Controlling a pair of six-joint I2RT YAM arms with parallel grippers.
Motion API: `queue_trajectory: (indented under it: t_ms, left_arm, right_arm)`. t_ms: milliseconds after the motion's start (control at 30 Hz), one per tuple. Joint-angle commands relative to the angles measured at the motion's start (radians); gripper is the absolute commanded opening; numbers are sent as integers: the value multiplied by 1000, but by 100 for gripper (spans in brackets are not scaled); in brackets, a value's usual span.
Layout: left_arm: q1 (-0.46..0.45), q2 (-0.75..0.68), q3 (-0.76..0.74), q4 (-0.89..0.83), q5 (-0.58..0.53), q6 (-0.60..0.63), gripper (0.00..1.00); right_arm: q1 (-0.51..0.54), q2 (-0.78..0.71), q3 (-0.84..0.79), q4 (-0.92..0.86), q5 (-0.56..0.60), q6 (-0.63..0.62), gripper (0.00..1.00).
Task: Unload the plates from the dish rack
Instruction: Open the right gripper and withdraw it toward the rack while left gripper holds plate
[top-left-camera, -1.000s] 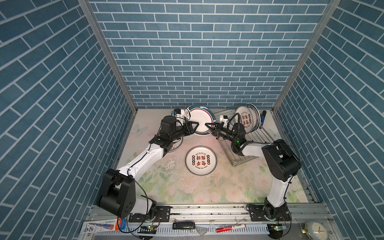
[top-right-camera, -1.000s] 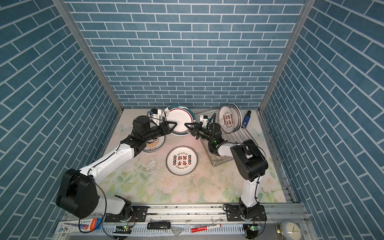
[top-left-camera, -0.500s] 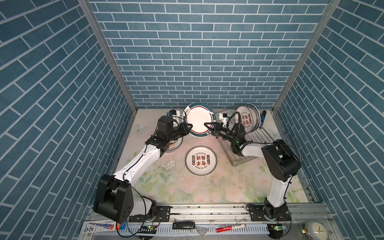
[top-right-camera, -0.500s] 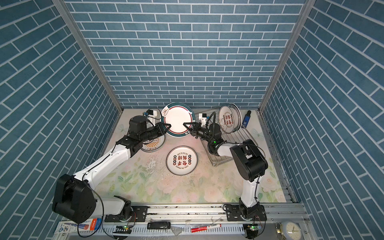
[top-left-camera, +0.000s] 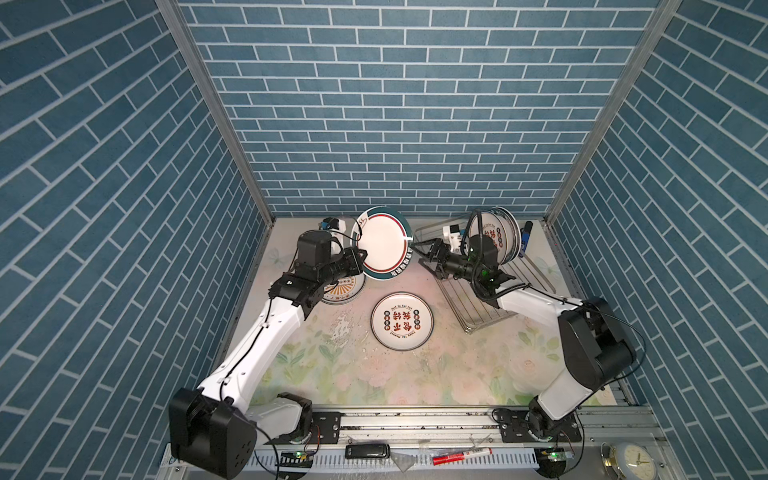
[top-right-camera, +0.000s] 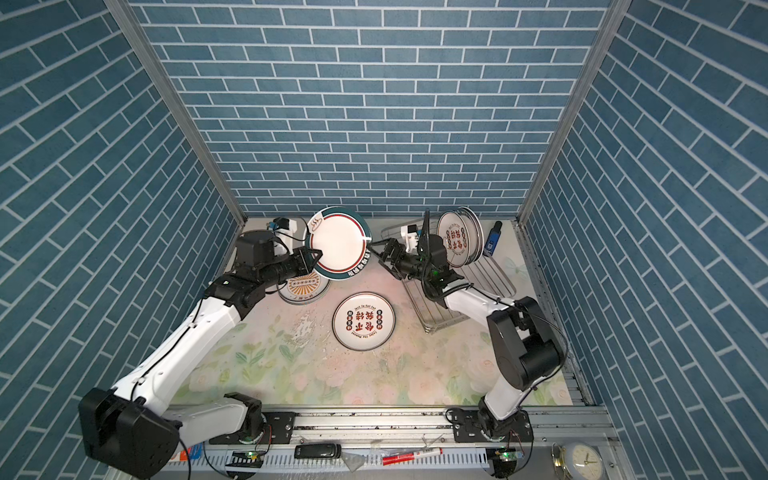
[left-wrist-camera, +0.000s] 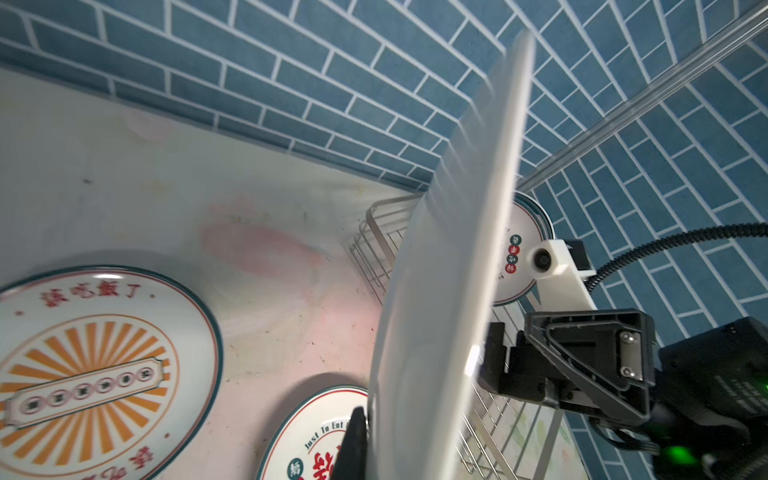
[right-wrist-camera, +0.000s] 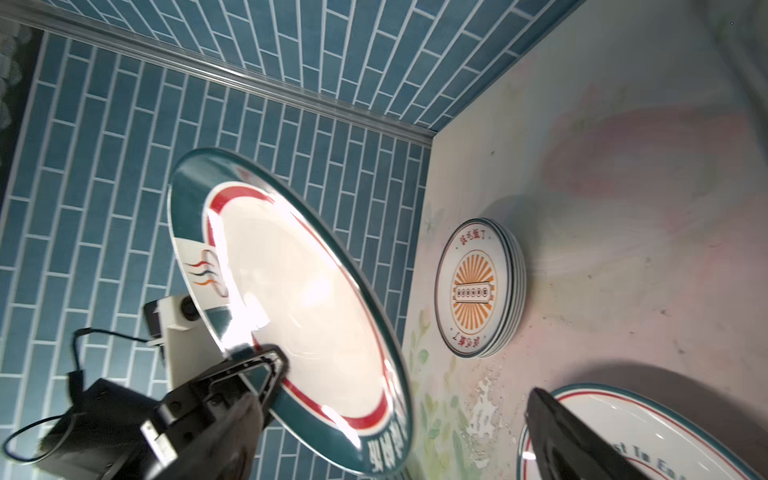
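Teal plate (top-left-camera: 382, 245) in left gripper (top-left-camera: 360, 254), sunburst stack (top-left-camera: 347, 293) half-hidden

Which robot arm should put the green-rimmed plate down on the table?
Left. The left gripper is shut on the rim of the green-rimmed plate and holds it tilted above the table. The right gripper is open beside it, holding nothing, near the dish rack.

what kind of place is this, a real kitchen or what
Probably a robot test cell, not a real kitchen: brick-print wall panels, left arm and right arm bolted to a rail, a dish rack on a floral tabletop.
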Motion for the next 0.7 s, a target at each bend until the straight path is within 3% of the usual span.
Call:
queue_trajectory:
  t_ms: [0,100,200,400,667]
  left_arm:
    - [3,-67,69,-153,-172,79,0]
    - [2,-101,74,-246,-273,99,0]
    - [3,-124,46,-318,-316,99,0]
    - [3,-142,-77,-309,-156,28,0]
    - [3,-217,-217,-276,3,-82,0]
  right_arm:
    - [6,-123,133,-544,211,-346,99]
    - [11,-204,177,-761,365,-454,99]
    - [10,-266,182,-884,438,-523,99]
    - [10,-386,114,-983,531,-567,99]
    - [1,-521,22,-1039,508,-579,99]
